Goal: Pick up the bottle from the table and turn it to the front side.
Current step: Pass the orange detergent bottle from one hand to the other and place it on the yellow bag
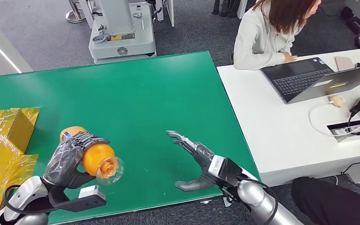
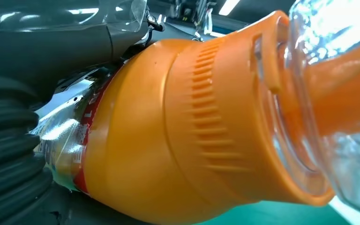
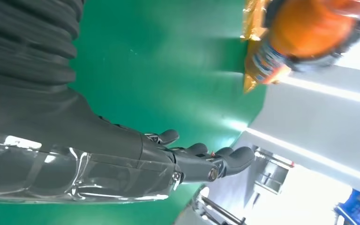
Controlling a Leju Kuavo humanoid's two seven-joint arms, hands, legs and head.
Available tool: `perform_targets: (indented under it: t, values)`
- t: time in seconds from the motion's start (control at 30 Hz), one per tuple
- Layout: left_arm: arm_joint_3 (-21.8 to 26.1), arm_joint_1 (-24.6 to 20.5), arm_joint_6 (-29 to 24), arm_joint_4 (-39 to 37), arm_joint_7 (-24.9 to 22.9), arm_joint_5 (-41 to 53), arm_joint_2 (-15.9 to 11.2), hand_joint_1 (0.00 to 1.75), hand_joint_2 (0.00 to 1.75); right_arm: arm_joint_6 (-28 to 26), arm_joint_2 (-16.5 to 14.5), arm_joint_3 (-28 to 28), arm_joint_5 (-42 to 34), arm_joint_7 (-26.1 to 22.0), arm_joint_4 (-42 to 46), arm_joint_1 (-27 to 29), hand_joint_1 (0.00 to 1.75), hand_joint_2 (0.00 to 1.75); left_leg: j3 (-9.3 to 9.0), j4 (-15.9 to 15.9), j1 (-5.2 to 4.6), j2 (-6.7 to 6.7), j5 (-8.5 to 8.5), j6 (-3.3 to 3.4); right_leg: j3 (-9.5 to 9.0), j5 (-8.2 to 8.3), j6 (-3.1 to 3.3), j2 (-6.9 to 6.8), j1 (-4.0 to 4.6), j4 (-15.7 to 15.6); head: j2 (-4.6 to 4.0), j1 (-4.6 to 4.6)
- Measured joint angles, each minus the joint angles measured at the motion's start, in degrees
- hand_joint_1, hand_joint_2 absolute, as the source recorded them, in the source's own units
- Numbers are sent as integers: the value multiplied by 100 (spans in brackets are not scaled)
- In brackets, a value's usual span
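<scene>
An orange bottle with a clear cap lies on its side in my left hand, a little above the green table near its front left. The clear cap end points toward me. In the left wrist view the bottle shows its ribbed orange shoulder and a strip of red label, pressed against the grey thumb. My right hand hovers open over the table to the right of the bottle, fingers spread, holding nothing. The right wrist view shows that hand above the green top, with the bottle beyond it.
Yellow crinkled wrapping and a box lie at the table's left edge. A white desk with a laptop and cables adjoins on the right, where a person sits. A grey machine base stands behind the table.
</scene>
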State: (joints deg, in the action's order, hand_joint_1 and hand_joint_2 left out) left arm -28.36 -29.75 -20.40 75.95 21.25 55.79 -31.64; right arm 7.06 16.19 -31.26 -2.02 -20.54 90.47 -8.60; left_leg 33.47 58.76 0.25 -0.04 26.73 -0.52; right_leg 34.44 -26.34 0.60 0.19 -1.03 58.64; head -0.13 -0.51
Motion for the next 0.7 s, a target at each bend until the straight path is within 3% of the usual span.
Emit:
perform_targets:
  t: [0.23, 0.43, 0.6, 0.7]
  values:
    - [223, 617, -71, 152, -640, 2204, -763, 175, 175, 168, 219, 513, 32, -236, 608, 433, 0, 175, 2, -4, 3, 11, 8, -6, 6, -4, 1, 14, 1, 1, 0, -1]
    - [1281, 1545, -108, 392, -945, 2594, -1437, 175, 175, 173, 290, 723, 37, -421, 767, 579, 0, 175, 1, -6, 14, 18, 11, -12, 10, -8, 5, 21, 10, 0, 0, -1]
    - [2307, 2173, -255, 327, -1242, 3250, -1507, 175, 175, 251, 290, 795, 119, -464, 781, 579, 0, 175, 3, -5, 18, 20, 11, -13, 10, -8, 7, 21, 12, -1, 0, -1]
    - [2536, 2260, -321, 69, -1697, 3356, -1442, 175, 175, 249, 224, 794, 239, -435, 809, 578, 0, 175, 4, -5, 17, 13, 11, -13, 8, -8, 7, 14, 12, -2, 0, -1]
